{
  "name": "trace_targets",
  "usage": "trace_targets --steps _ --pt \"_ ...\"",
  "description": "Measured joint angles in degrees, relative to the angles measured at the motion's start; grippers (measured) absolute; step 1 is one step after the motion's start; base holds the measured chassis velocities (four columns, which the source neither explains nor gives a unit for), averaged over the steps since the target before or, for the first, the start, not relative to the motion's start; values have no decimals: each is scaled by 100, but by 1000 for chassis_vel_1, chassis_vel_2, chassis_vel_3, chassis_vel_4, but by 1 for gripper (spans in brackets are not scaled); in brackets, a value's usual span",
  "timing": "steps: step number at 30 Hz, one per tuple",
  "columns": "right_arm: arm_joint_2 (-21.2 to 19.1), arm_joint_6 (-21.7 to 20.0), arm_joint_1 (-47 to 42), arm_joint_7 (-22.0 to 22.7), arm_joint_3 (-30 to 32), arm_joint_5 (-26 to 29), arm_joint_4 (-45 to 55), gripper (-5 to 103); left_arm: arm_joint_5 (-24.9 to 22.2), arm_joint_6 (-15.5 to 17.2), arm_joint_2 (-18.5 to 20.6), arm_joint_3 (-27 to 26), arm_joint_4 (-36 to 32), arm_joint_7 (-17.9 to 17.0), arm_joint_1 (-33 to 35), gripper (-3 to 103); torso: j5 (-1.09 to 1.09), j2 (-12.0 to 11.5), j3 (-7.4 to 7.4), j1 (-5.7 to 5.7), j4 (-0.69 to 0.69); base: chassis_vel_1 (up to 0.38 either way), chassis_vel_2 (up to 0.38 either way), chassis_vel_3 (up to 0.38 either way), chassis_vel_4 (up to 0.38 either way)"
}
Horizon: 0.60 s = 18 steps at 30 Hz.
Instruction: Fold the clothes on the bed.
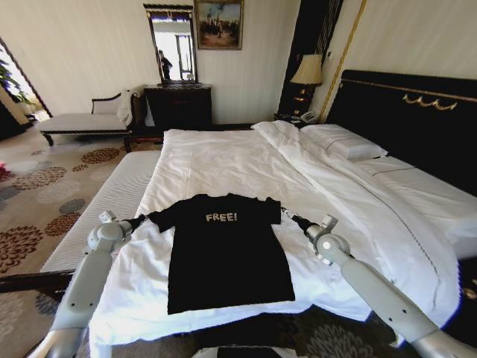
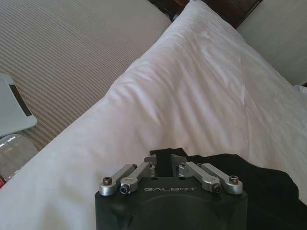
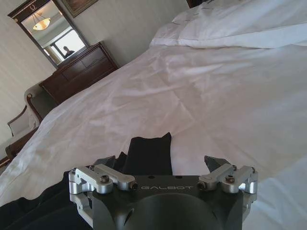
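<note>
The clothes, one black T-shirt (image 1: 223, 253) with white "FREE!" lettering, lie flat and face up near the foot edge of the bed (image 1: 223, 160). My left gripper (image 1: 147, 218) is at the shirt's left sleeve. In the left wrist view this gripper (image 2: 166, 163) has its fingers drawn together on the black sleeve edge (image 2: 249, 177). My right gripper (image 1: 287, 215) is at the right sleeve. In the right wrist view that gripper (image 3: 160, 165) is open, its fingers spread wide on either side of the black sleeve (image 3: 148, 151) lying on the sheet.
A striped bench (image 1: 112, 194) runs along the bed's left side, with a plastic bottle (image 2: 14, 151) on it. A folded white duvet (image 1: 358, 194) and pillows (image 1: 343, 142) fill the right side by the dark headboard (image 1: 410, 119). A chaise (image 1: 82, 123) and dresser (image 1: 177, 104) stand beyond.
</note>
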Motion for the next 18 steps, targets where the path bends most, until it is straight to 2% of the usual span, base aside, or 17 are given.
trace_targets --steps 3,5,6,8,13,15,18 --pt "19 0 50 1 42 17 -57 100 -79 56 140 -213 -143 -18 91 34 0 0 0 0 0 0 0 0 0" --pt "23 0 65 1 43 19 -64 100 -94 61 173 -281 -179 -22 117 34 0 0 0 0 -1 0 0 0 0" --pt "27 -1 91 1 48 24 -81 100 -137 67 232 -406 -236 -35 147 45 0 0 0 0 0 0 0 0 0" --pt "30 -2 113 1 49 27 -107 100 -194 67 267 -505 -275 -60 157 45 0 0 0 0 1 0 0 0 0" --pt "94 -26 347 0 -20 28 -407 100 -738 78 433 -1042 -566 -317 207 72 -1 0 0 0 0 0 0 0 0" --pt "107 -38 378 0 -36 26 -452 100 -778 82 457 -1089 -605 -332 218 72 -1 0 0 0 1 0 0 0 0" --pt "206 -124 579 -8 -115 12 -798 100 -873 88 574 -1187 -696 -363 222 88 0 0 0 0 1 0 0 0 0"
